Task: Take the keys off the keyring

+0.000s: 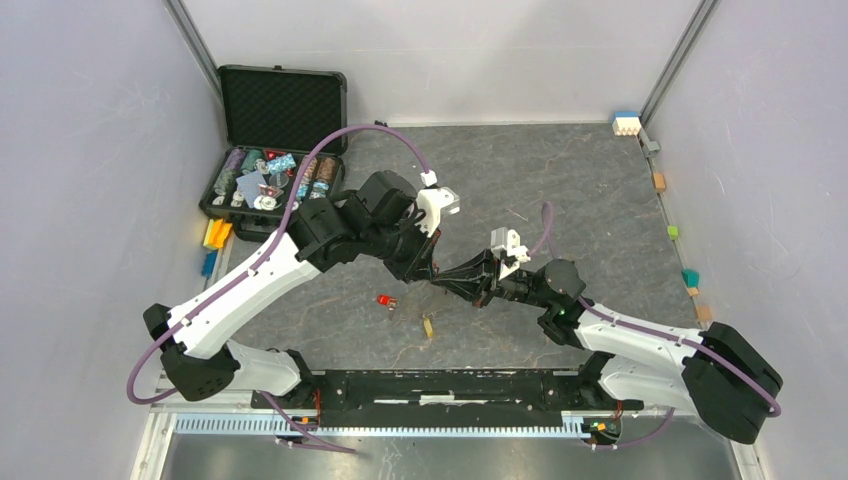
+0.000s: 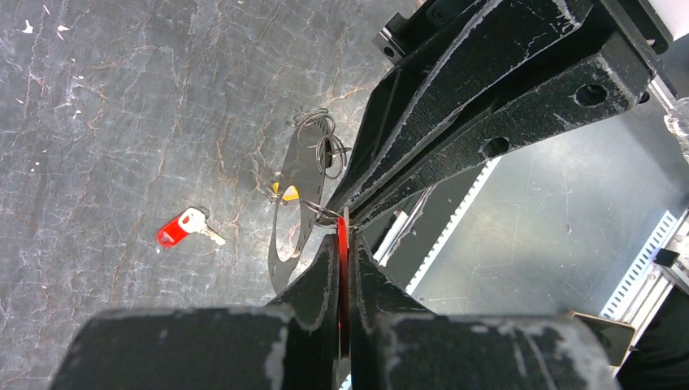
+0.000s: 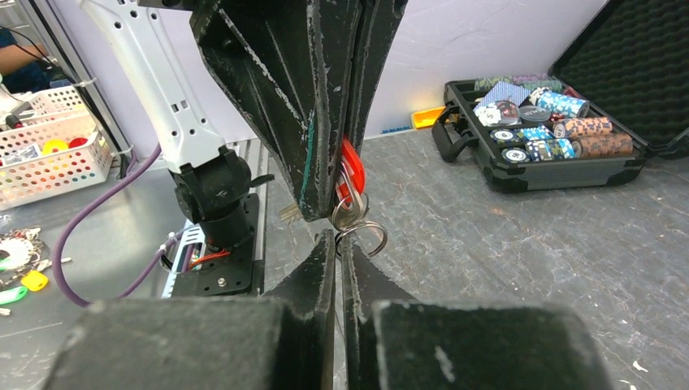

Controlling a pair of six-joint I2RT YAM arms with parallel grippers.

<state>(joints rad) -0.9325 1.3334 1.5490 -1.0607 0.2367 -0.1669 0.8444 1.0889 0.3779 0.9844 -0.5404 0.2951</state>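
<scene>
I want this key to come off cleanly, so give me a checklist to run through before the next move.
1. Left pincer shut on the held red key: ok.
2. Right pincer jaws together at the silver ring: ok; whether it grips the ring, cannot tell.
3. Held red key off the silver ring: not ok, looks threaded.
4. Keyring strap hanging beside the pincers, not pinched: cannot tell.
5. Loose red key and yellow key on the table, clear of both pincers: ok.
</scene>
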